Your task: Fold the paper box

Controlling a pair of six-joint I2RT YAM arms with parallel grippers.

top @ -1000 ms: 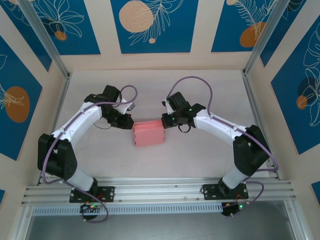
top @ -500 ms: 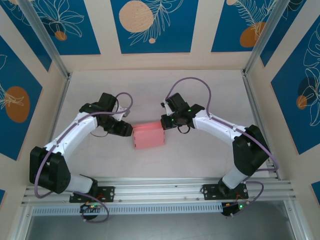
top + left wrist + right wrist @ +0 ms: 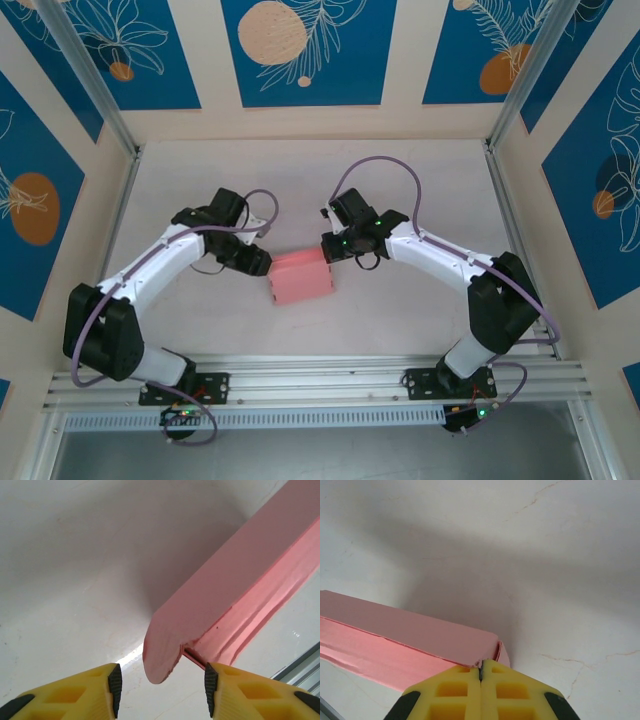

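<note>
The paper box (image 3: 300, 278) lies on the desk (image 3: 420, 170). My left end effector (image 3: 161, 682) is spread just before the box's rounded flap. My right end effector (image 3: 480, 670) is pressed together at the box's opposite corner.

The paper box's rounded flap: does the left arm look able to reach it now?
Probably yes. The left hand is open and points straight at the rounded flap of the paper box, close ahead, and nothing lies between them. The right hand is shut at the box's other end.

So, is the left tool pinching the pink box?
No, the left tool has its yellow fingers apart, with the rounded flap of the box loose between them.
</note>
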